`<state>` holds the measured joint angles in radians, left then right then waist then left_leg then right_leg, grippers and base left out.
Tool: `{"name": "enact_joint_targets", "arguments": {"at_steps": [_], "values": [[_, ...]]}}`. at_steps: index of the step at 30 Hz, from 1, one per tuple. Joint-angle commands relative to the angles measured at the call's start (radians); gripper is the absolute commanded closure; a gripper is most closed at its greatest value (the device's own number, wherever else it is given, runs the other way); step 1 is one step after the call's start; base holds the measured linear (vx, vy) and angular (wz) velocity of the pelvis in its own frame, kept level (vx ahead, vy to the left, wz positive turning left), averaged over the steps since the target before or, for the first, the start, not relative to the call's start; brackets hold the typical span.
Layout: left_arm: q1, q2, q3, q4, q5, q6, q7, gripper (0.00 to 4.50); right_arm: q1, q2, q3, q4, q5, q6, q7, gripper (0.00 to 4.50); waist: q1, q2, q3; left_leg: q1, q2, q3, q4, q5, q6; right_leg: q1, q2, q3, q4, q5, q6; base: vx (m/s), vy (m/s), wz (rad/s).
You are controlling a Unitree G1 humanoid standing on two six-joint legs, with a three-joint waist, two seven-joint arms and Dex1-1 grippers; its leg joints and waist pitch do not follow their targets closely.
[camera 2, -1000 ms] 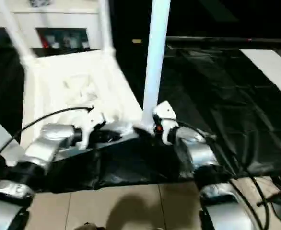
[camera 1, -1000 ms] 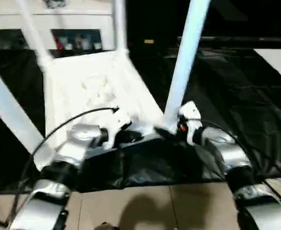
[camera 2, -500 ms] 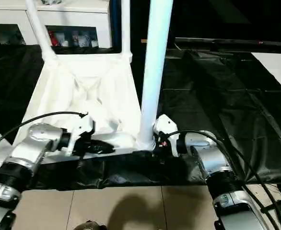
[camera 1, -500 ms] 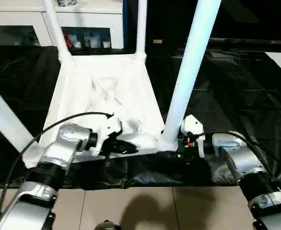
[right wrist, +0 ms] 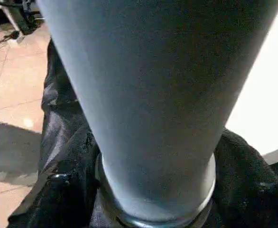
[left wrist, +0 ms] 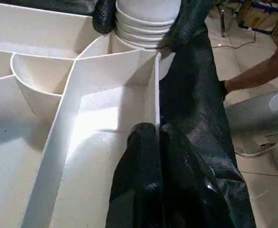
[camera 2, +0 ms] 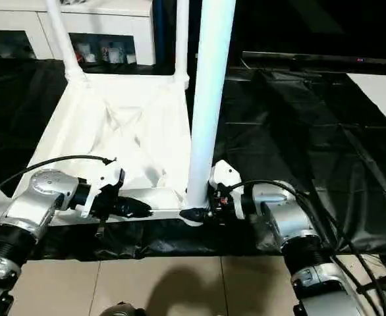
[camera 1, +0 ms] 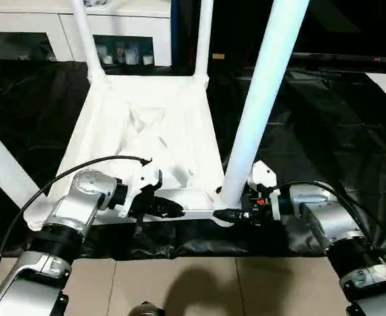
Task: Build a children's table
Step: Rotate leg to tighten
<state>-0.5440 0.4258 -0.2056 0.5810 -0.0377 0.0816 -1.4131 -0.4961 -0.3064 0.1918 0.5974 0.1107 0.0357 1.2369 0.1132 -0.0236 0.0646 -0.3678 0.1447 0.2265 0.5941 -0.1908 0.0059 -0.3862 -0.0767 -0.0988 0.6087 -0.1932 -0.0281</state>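
Observation:
The children's table lies upside down on a black sheet, its ribbed white underside (camera 1: 147, 131) facing up. Its tube legs stand in the corner sockets: two far ones (camera 1: 204, 39) and two near ones. My left gripper (camera 1: 173, 209) is shut on the thin near rim of the top, and both black fingertips (left wrist: 141, 137) pinch that wall. My right gripper (camera 1: 229, 214) is closed around the base of the near right leg (camera 1: 262, 99), where it enters its socket. One of its black fingers (left wrist: 103, 16) presses each side of the leg's ringed foot.
The black sheet (camera 1: 325, 131) covers a raised work table under the children's table, with beige tiles (camera 1: 199, 283) in front of it. A white glass-door cabinet (camera 1: 41, 26) stands behind. A person's bare arm (left wrist: 253, 73) reaches in low beside the sheet on the near right.
The camera has tilted and steadied. My right gripper's fingers have drawn in around the base of the near right leg. My left gripper stays clamped on the rim.

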Motion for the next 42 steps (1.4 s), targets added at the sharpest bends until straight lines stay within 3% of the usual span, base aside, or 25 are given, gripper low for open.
{"name": "enact_joint_targets", "arguments": {"at_steps": [1, 4, 5, 7, 8, 10, 13, 14, 15, 16, 18, 21, 24, 25, 26, 27, 28, 30, 31, 33, 35, 38, 39, 42], "values": [[-0.005, -0.024, 0.006, -0.043, -0.030, -0.008, 0.026, 4.50, 0.001, 0.072, 0.041, 0.021, -0.001, -0.003, -0.031, 1.72, 0.000, -0.003, -0.058, 0.022, 0.121, -0.064, -0.082, -0.257, -0.013, 0.027, -0.129, 0.082, -0.086, -0.341, -0.208, 0.000, 0.000, 0.00], [-0.006, 0.026, 0.037, -0.045, -0.033, -0.006, 0.037, 4.50, -0.020, 0.132, 0.046, 0.067, -0.012, -0.033, -0.082, 1.75, -0.014, -0.006, -0.053, 0.021, 0.121, -0.078, -0.086, -0.329, -0.048, 0.024, -0.138, 0.082, -0.095, -0.467, -0.184, 0.000, 0.000, 0.00], [-0.005, 0.038, 0.044, -0.049, -0.034, -0.003, 0.036, 4.50, -0.024, 0.143, 0.046, 0.074, -0.014, -0.038, -0.091, 1.75, -0.020, -0.015, -0.052, 0.020, 0.123, -0.080, -0.090, -0.345, -0.054, 0.025, -0.137, 0.082, -0.097, -0.485, -0.174, 0.000, 0.000, 0.00], [-0.004, 0.052, 0.052, -0.052, -0.036, -0.001, 0.035, 4.50, -0.031, 0.159, 0.047, 0.088, -0.018, -0.045, -0.107, 1.76, -0.021, -0.011, -0.052, 0.022, 0.124, -0.083, -0.090, -0.353, -0.061, 0.022, -0.139, 0.083, -0.095, -0.490, -0.173, 0.000, 0.000, 0.00], [0.004, 0.083, 0.067, -0.067, -0.040, 0.007, 0.028, 4.50, -0.047, 0.193, 0.048, 0.117, -0.026, -0.057, -0.138, 1.76, -0.025, -0.021, -0.052, 0.022, 0.125, -0.082, -0.094, -0.359, -0.069, 0.021, -0.136, 0.083, -0.093, -0.471, -0.177, 0.000, 0.000, 0.00], [0.019, 0.111, 0.076, -0.092, -0.043, 0.017, 0.021, 4.50, -0.064, 0.228, 0.050, 0.149, -0.038, -0.068, -0.172, 1.76, -0.032, -0.017, -0.054, 0.013, 0.124, -0.086, -0.098, -0.346, -0.081, 0.025, -0.139, 0.085, -0.085, -0.429, -0.191, 0.000, 0.000, 0.00], [0.030, 0.114, 0.076, -0.108, -0.045, 0.022, 0.025, 4.50, -0.074, 0.247, 0.047, 0.173, -0.048, -0.076, -0.201, 1.76, -0.036, -0.016, -0.056, 0.020, 0.123, -0.080, -0.099, -0.339, -0.098, 0.018, -0.130, 0.085, -0.078, -0.332, -0.210, 0.000, 0.000, 0.00], [0.058, 0.102, 0.072, -0.146, -0.041, 0.026, 0.059, 4.50, -0.092, 0.289, 0.041, 0.227, -0.076, -0.082, -0.300, 1.76, -0.036, -0.035, -0.055, 0.027, 0.121, -0.073, -0.096, -0.340, -0.092, 0.016, -0.128, 0.085, -0.080, -0.313, -0.220, 0.000, 0.000, 0.00], [0.068, 0.090, 0.070, -0.159, -0.034, 0.028, 0.087, 4.50, -0.099, 0.306, 0.040, 0.252, -0.093, -0.087, -0.358, 1.76, -0.038, -0.028, -0.054, 0.019, 0.120, -0.078, -0.094, -0.319, -0.092, 0.021, -0.138, 0.089, -0.074, -0.305, -0.232, 0.000, 0.000, 0.00], [0.076, 0.062, 0.067, -0.166, -0.014, 0.034, 0.153, 4.50, -0.109, 0.331, 0.037, 0.285, -0.111, -0.080, -0.439, 1.76, -0.043, -0.030, -0.054, 0.020, 0.121, -0.080, -0.094, -0.321, -0.097, 0.020, -0.139, 0.088, -0.079, -0.335, -0.224, 0.000, 0.000, 0.00], [0.080, 0.044, 0.065, -0.171, 0.001, 0.039, 0.198, 4.50, -0.115, 0.347, 0.035, 0.306, -0.122, -0.074, -0.490, 1.77, -0.044, -0.031, -0.052, 0.031, 0.117, -0.078, -0.090, -0.351, -0.099, 0.013, -0.135, 0.088, -0.089, -0.389, -0.205, 0.000, 0.000, 0.00], [0.086, -0.061, 0.066, -0.201, 0.031, 0.081, 0.371, 4.50, -0.139, 0.414, -0.001, 0.374, -0.138, -0.066, -0.685, 1.78, -0.047, -0.032, -0.047, 0.041, 0.119, -0.079, -0.093, -0.408, -0.116, 0.005, -0.129, 0.087, -0.093, -0.432, -0.194, 0.000, 0.000, 0.00], [0.089, -0.128, 0.053, -0.230, 0.042, 0.107, 0.445, 4.50, -0.154, 0.440, -0.012, 0.406, -0.146, -0.087, -0.759, 1.78, -0.048, -0.034, -0.044, 0.045, 0.116, -0.083, -0.090, -0.450, -0.107, 0.003, -0.133, 0.088, -0.107, -0.525, -0.156, 0.000, 0.000, 0.00], [0.090, -0.148, 0.044, -0.239, 0.044, 0.114, 0.458, 4.50, -0.156, 0.444, -0.011, 0.410, -0.148, -0.104, -0.760, 1.78, -0.045, -0.028, -0.044, 0.045, 0.115, -0.085, -0.089, -0.451, -0.103, 0.003, -0.135, 0.088, -0.109, -0.533, -0.149, 0.000, 0.000, 0.00], [0.087, -0.177, 0.027, -0.246, 0.046, 0.115, 0.469, 4.50, -0.152, 0.445, -0.010, 0.402, -0.146, -0.135, -0.736, 1.78, -0.046, -0.026, -0.044, 0.047, 0.116, -0.082, -0.090, -0.454, -0.098, 0.002, -0.130, 0.088, -0.112, -0.524, -0.141, 0.000, 0.000, 0.00], [0.086, -0.183, 0.022, -0.247, 0.046, 0.114, 0.470, 4.50, -0.151, 0.445, -0.009, 0.399, -0.145, -0.145, -0.731, 1.44, -0.044, -0.028, -0.045, 0.046, 0.115, -0.082, -0.090, -0.447, -0.094, 0.004, -0.129, 0.089, -0.111, -0.516, -0.142, 0.000, 0.000, 0.00], [0.085, -0.187, 0.019, -0.247, 0.048, 0.114, 0.471, 4.50, -0.152, 0.442, -0.012, 0.398, -0.143, -0.152, -0.727, 1.09, -0.042, -0.020, -0.047, 0.041, 0.114, -0.082, -0.091, -0.427, -0.087, 0.008, -0.131, 0.090, -0.107, -0.498, -0.145, 0.000, 0.000, 0.00], [0.084, -0.185, 0.016, -0.248, 0.053, 0.111, 0.464, 4.50, -0.159, 0.429, -0.023, 0.398, -0.134, -0.166, -0.705, 1.09, -0.041, -0.023, -0.048, 0.039, 0.115, -0.080, -0.093, -0.405, -0.080, 0.010, -0.127, 0.090, -0.104, -0.461, -0.152, 0.000, 0.000, 0.00], [0.084, -0.185, 0.016, -0.248, 0.054, 0.111, 0.463, 4.50, -0.160, 0.428, -0.024, 0.398, -0.133, -0.168, -0.703, 1.03, -0.038, -0.012, -0.049, 0.039, 0.115, -0.080, -0.093, -0.398, -0.081, 0.011, -0.128, 0.091, -0.101, -0.442, -0.158, 0.000, 0.000, 0.00], [0.085, -0.165, 0.020, -0.250, 0.055, 0.094, 0.437, 4.50, -0.166, 0.397, -0.023, 0.385, -0.132, -0.193, -0.657, 0.64, -0.037, -0.018, -0.053, 0.036, 0.114, -0.075, -0.093, -0.370, -0.072, 0.016, -0.125, 0.091, -0.096, -0.385, -0.174, 0.000, 0.000, 0.00], [0.087, -0.153, 0.023, -0.251, 0.054, 0.085, 0.417, 4.50, -0.165, 0.373, -0.018, 0.371, -0.135, -0.205, -0.626, 0.60, -0.032, -0.011, -0.054, 0.033, 0.114, -0.074, -0.092, -0.339, -0.061, 0.020, -0.127, 0.092, -0.093, -0.346, -0.186, 0.000, 0.000, 0.00], [0.094, -0.119, 0.021, -0.259, 0.045, 0.074, 0.348, 4.50, -0.147, 0.295, -0.007, 0.318, -0.133, -0.222, -0.506, 0.60, -0.026, -0.015, -0.060, 0.030, 0.112, -0.066, -0.088, -0.273, -0.037, 0.029, -0.122, 0.089, -0.082, -0.249, -0.206, 0.000, 0.000, 0.00], [0.095, -0.112, 0.021, -0.259, 0.038, 0.072, 0.330, 4.50, -0.140, 0.272, -0.003, 0.303, -0.132, -0.226, -0.469, 0.60, -0.021, -0.006, -0.060, 0.033, 0.113, -0.063, -0.085, -0.249, -0.028, 0.026, -0.119, 0.089, -0.077, -0.204, -0.219, 0.000, 0.000, 0.00], [0.101, -0.090, 0.018, -0.269, 0.004, 0.076, 0.256, 4.50, -0.107, 0.193, 0.011, 0.247, -0.109, -0.225, -0.327, 0.60, -0.012, -0.010, -0.064, 0.030, 0.112, -0.056, -0.080, -0.196, 0.000, 0.032, -0.112, 0.085, -0.064, -0.098, -0.246, 0.000, 0.000, 0.00]]}}
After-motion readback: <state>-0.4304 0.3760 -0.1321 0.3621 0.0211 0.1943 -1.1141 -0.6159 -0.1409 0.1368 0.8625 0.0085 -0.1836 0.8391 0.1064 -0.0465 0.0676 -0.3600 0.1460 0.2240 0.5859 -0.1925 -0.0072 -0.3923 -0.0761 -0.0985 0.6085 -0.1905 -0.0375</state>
